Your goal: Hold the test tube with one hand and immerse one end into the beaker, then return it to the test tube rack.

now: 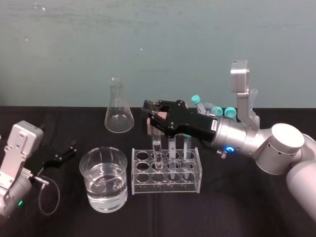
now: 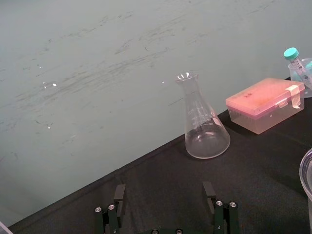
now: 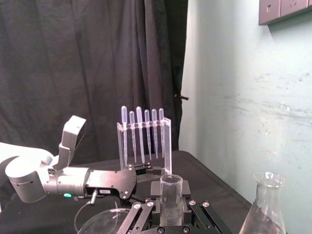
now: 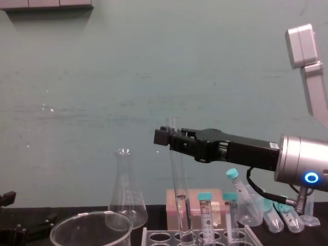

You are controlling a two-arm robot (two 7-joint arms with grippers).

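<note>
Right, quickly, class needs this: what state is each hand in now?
Left hand: open, holding nothing.
Right hand: closed on the test tube, which is upright, its lower end in the test tube rack.

Overall light: even and fairly bright, seemingly from overhead.
Wall (image 1: 148, 44): evenly lit, with small white specks of glare and pale scuffs that catch the light.
Tablecloth (image 1: 222, 207): black and dull; it swallows the shadows.
Glare: thin highlights on the beaker (image 1: 106, 195), the flask (image 1: 119, 118), the test tube (image 1: 157, 150) and the test tube rack (image 1: 165, 186).
Right arm: pale sheen on the silver shell; blue ring (image 1: 230, 148) glows.
Right gripper (image 1: 157, 116): a dark mass with little detail.
Pink box (image 2: 265, 105): brightly lit on top.
Far curtain (image 3: 87, 63): dim, against the bright wall to its right.
</note>
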